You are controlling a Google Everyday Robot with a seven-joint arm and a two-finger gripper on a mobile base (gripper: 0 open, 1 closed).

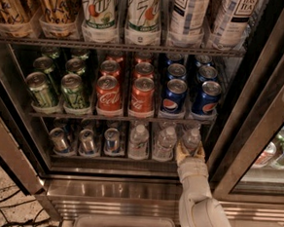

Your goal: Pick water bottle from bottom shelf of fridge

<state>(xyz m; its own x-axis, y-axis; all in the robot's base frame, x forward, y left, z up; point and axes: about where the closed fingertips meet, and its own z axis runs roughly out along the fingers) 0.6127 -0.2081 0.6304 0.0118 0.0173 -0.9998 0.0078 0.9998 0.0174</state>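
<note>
Rising from the bottom edge beside a clear plastic bin (124,226), the white arm (201,212) crossed the stainless steel base (117,194) of the fridge (13,145) and reached into its bottom shelf (124,160). The pincer (190,152) sat at the right end of that shelf. Its two tan fingers (180,153) were closed around the lower body of the water bottle (192,138), one on each side. That bottle stood upright in the rightmost lane, white cap on top. Just left of it stood two more clear bottles (139,140), and three silver-blue cans (86,141) filled the lanes further left. On the rack above were green cans (41,89), red Coca-Cola cans (109,93) and blue Pepsi cans (174,95), in rows running back into the dark. Highest up stood 7UP cans (98,10) and tall white tea bottles (188,16). The glass door (257,138) stood at the right, with black cables (3,208) on the floor at the left.
</note>
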